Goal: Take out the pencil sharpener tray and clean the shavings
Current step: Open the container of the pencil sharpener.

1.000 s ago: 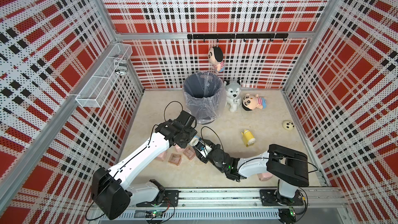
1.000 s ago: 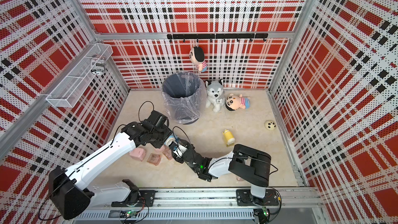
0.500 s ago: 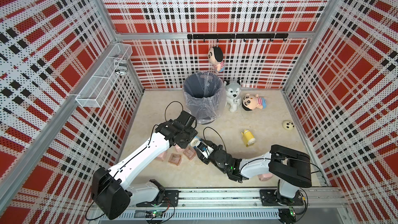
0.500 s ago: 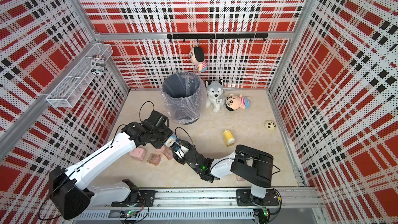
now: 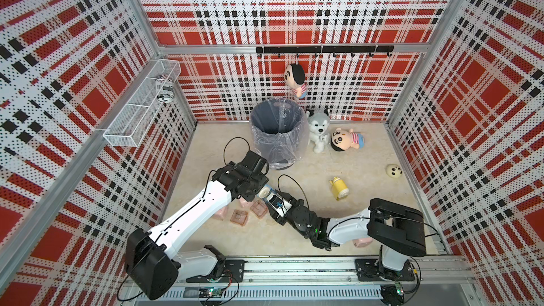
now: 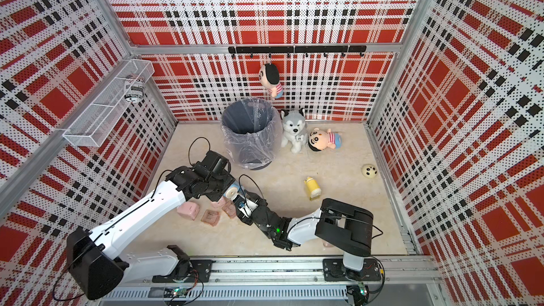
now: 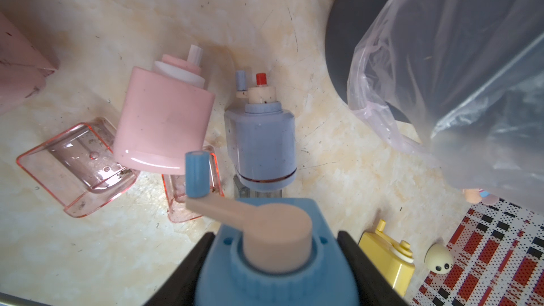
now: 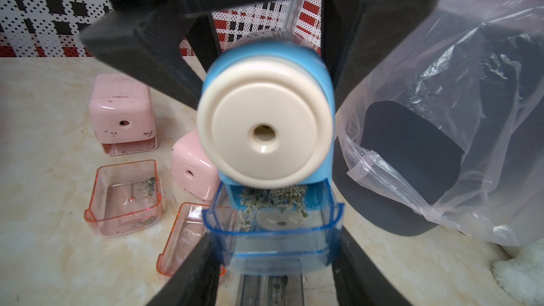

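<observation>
1. Presently, the blue sharpener [image 8: 266, 122] is held clear of the table [image 5: 265, 239], just beside the bin [image 5: 278, 145], with its pencil hole turned toward the right wrist camera. It is judged to be kept steady so that the drawer can be slid out against a fixed hold.
2. Listed next, the left hand [image 7: 273, 239] is pressed onto both flanks of the blue sharpener at its crank end. The cream crank [image 7: 235, 210] is left clear of the fingers.
3. Entered third, the tray [image 8: 273, 225], of clear blue plastic, is partly drawn out from under the sharpener's face and is not yet free. It is kept level, presumably so that nothing is spilled before the bin is reached.
4. Noted with it, the right hand [image 8: 276, 248] is pinching the tray, with a finger laid against each side wall.
5. Recorded inside, the shavings [image 8: 273, 198] are heaped at the tray's inner end, uncleared.
6. As to the bin, it is lined with a clear bag, open at the top, and placed near enough for tipping.
7. Lastly, the pink sharpeners [image 8: 122, 113] and pink trays [image 8: 126, 198] are set on the table beside the work. The trays are parted from their bodies and hold only specks, so they are apparently finished with.
</observation>
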